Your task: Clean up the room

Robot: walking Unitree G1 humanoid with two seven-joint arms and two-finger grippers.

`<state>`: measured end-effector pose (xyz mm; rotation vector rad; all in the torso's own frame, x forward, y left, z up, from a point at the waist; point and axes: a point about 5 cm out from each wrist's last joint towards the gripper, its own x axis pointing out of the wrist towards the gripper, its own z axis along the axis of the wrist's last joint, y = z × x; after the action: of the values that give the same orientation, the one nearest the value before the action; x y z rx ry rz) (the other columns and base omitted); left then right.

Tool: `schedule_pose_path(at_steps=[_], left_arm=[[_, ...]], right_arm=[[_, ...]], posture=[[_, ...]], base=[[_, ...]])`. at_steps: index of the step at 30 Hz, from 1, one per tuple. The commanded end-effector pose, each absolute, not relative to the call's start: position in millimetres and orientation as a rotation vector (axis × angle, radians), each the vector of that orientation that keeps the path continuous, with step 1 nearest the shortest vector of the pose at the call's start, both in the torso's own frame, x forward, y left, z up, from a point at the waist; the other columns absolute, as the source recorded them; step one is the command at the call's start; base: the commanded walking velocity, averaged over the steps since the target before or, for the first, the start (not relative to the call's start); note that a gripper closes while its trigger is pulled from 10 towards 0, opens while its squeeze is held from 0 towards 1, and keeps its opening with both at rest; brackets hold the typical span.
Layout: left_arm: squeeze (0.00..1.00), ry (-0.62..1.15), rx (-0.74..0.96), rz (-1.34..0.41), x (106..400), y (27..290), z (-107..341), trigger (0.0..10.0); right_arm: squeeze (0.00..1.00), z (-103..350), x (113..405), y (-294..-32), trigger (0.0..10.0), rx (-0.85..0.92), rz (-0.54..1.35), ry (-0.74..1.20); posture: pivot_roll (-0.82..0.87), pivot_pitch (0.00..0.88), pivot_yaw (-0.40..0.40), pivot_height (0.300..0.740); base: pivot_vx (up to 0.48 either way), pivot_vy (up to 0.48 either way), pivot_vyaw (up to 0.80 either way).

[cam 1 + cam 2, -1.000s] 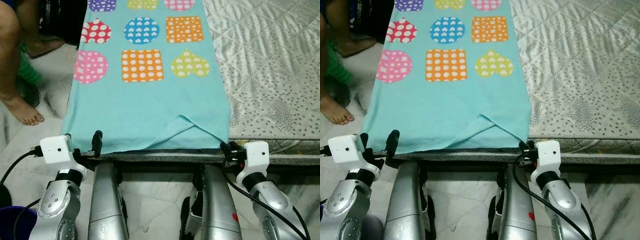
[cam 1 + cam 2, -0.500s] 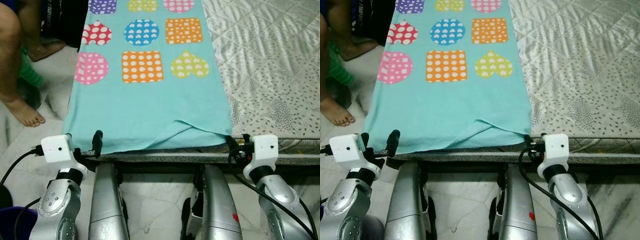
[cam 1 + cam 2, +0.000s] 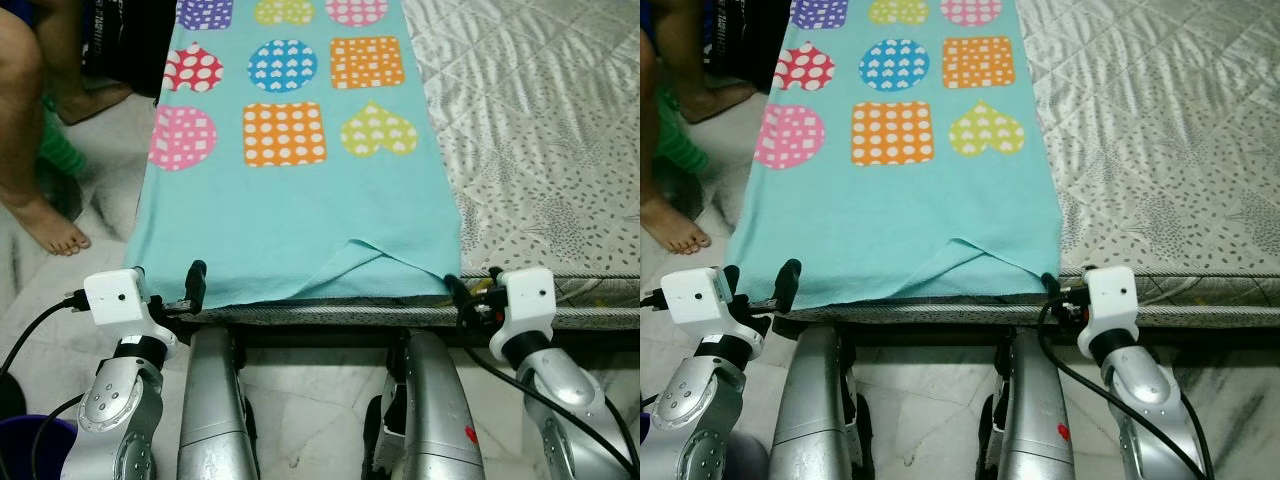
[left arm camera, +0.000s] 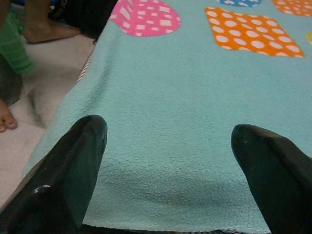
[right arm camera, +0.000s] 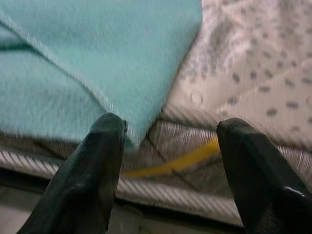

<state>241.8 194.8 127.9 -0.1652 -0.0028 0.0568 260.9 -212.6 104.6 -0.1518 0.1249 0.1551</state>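
Left eye view takes in the near edge of a bed. At the far left a person's bare foot stands on the pale marbled floor, beside the bed.

The left gripper sits at the near left corner of a turquoise fleece blanket printed with coloured dotted hearts, circles and squares. Its two black fingers are spread wide apart, side by side over the blanket along its near hem, and nothing is between them that they grip; in the left wrist view the fleece lies flat under the gap.

The blanket runs from the near edge of the bed to the far side, covering the left part of a grey-white quilted mattress with a speckled pattern. Near its right end the hem has a small fold turned over on itself.

The right gripper is at the blanket's near right corner, just at the mattress edge. In the right wrist view its fingers stand wide open; one fingertip touches the blanket corner, the other is over the striped mattress piping, where a yellow strip shows. It holds nothing.
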Motion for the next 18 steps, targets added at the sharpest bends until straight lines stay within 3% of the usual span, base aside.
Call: schedule_pose_path(at_steps=[1, 12, 18], left_arm=[[0.0, 0.011, -0.164, 0.067, 239, 198, 124, 10.0], [0.0, 0.009, -0.162, 0.072, 238, 200, 124, 10.0], [0.0, 0.001, -0.162, 0.076, 240, 200, 126, 10.0]], right_arm=[[0.0, 96, 255, -214, 10.0, -0.15, 0.159, 0.156], [0.0, 95, 256, -223, 10.0, -0.189, 0.158, 0.156], [0.0, 135, 284, -241, 10.0, -0.263, 0.013, -0.021]], posture=[[0.16, 0.296, 0.02, 0.522], [0.16, 0.301, 0.02, 0.522], [0.16, 0.299, 0.023, 0.522]], base=[[0.0, 0.0, 0.0], [0.0, 0.0, 0.0], [0.0, 0.0, 0.0]])
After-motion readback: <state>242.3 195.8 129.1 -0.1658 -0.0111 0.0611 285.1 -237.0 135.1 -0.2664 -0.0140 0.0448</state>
